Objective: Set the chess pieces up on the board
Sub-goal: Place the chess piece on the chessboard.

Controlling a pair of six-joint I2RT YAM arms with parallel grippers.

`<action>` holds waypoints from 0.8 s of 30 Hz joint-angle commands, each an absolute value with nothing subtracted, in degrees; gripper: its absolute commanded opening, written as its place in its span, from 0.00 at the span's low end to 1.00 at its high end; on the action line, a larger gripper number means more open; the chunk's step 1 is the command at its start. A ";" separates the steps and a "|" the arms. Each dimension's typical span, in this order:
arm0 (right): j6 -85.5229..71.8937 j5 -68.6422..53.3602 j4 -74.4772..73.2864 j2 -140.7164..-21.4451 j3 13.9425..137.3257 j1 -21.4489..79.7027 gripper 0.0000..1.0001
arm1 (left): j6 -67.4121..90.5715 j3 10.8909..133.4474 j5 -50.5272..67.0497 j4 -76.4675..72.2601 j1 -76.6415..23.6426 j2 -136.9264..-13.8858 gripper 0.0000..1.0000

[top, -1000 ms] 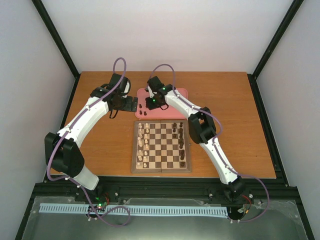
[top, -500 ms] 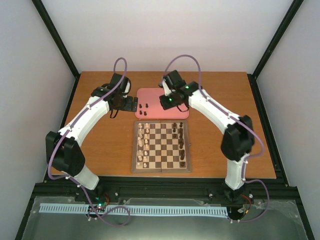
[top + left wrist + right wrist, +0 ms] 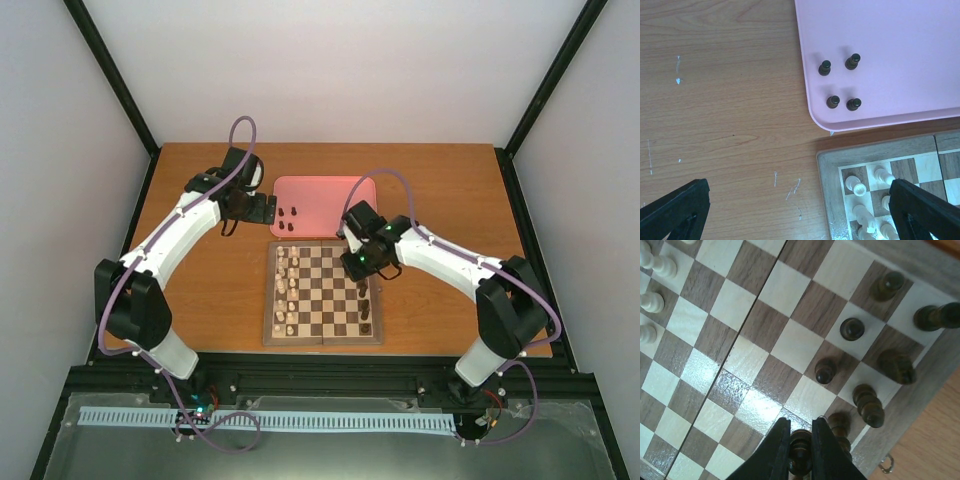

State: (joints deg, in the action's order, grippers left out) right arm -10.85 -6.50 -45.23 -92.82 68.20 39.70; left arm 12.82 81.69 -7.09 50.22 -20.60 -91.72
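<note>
Top view: right end effector [image 3: 360, 266] hangs over board [image 3: 322, 341], dark-side columns, since that's where its piece belongs. Left end effector [image 3: 262, 208] sits just beside tray [image 3: 335, 190], probably lined up for four spare dark pieces [image 3: 290, 212] there.

Left wrist: fingers spread wide, nothing held, worktop [image 3: 715, 125] below. Whites [image 3: 860, 185] stand on board corner.

Right wrist: fingers pinched tight on one dark piece [image 3: 800, 449], low over board next to dark rows, looks ready for set-down.

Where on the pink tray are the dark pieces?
Left wrist view: four dark pieces stand in the tray's near-left corner, just beyond the board's far-left corner.
</note>
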 commanded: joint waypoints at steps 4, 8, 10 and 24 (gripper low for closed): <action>-12.32 -8.25 -37.44 -93.15 64.62 41.39 0.03 | 12.87 83.05 -7.56 49.98 -21.00 -92.24 1.00; -12.29 -8.03 -37.11 -94.17 64.53 41.48 0.03 | 12.91 83.08 -7.57 50.01 -21.01 -92.38 1.00; -12.54 -7.35 -37.06 -94.34 64.30 41.48 0.03 | 12.91 82.99 -7.52 49.93 -21.01 -92.51 1.00; -12.40 -7.43 -36.43 -95.49 62.52 41.53 0.03 | 13.00 82.65 -7.47 49.95 -21.02 -93.10 1.00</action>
